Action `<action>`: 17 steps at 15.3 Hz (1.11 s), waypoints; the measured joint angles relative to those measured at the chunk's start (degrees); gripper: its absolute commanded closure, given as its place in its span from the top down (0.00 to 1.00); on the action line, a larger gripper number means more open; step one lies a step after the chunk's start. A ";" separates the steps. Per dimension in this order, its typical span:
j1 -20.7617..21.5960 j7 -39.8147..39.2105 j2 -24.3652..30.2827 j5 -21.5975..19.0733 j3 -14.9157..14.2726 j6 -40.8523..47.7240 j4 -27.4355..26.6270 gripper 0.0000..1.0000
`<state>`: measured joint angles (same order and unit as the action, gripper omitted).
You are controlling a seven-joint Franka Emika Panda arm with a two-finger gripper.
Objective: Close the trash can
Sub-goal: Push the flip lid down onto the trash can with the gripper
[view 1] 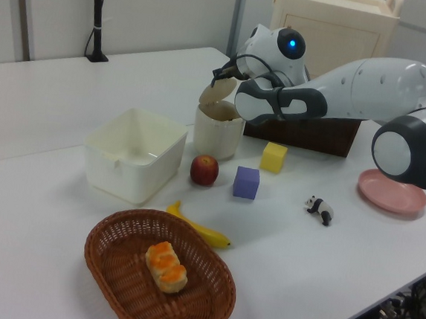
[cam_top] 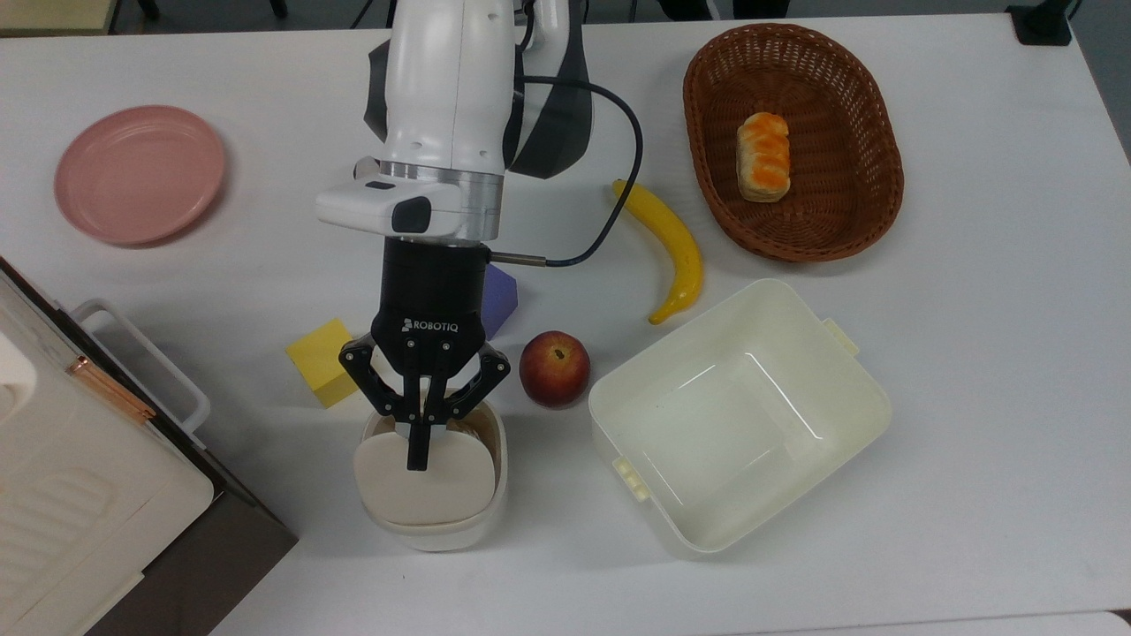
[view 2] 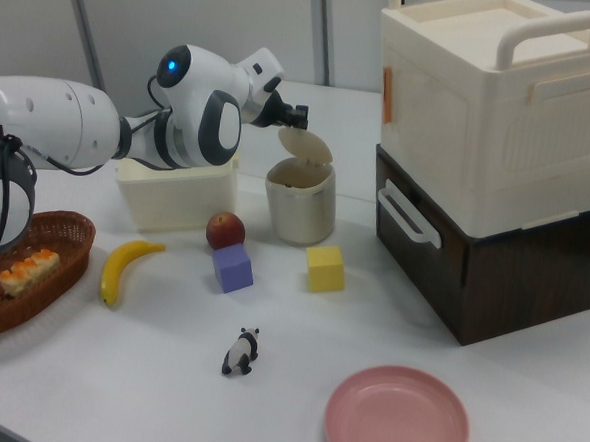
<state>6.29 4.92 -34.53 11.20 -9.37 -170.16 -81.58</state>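
The trash can (cam_top: 437,527) is a small cream bin near the table's front in the top view, with its beige lid (cam_top: 424,486) tilted partway over the opening. My gripper (cam_top: 414,458) is shut, and its joined fingertips rest on the lid's top side, pointing toward the top view's bottom. In the left view the trash can (view 1: 217,134) stands with the lid (view 1: 213,95) still raised at an angle, and the gripper (view 1: 219,76) is at the lid's upper edge. The right view shows the trash can (view 2: 301,206), the slanted lid (view 2: 309,147) and the gripper (view 2: 295,115) just above it.
A yellow cube (cam_top: 322,362), a purple cube (cam_top: 501,299) and an apple (cam_top: 554,367) lie close around the trash can. A large lidless tub (cam_top: 873,402), a banana (cam_top: 676,252), a wicker basket (cam_top: 848,212), a pink plate (cam_top: 140,172), a panda toy (view 2: 239,351) and a storage box (cam_top: 71,477) surround them.
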 measured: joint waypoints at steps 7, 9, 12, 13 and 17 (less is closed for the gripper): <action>0.19 -0.01 0.72 0.02 0.00 0.00 -4.08 0.01; 0.33 -0.01 0.97 0.02 0.00 0.00 -4.90 0.01; 0.42 -0.01 1.73 0.02 0.00 0.00 -6.56 0.01; 0.43 -0.01 2.07 0.02 0.00 0.00 -7.27 0.01; 0.42 -0.01 3.20 0.02 -0.13 0.00 -10.57 0.01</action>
<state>6.71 4.91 -31.33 11.21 -9.50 -170.16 -92.14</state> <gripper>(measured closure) 0.991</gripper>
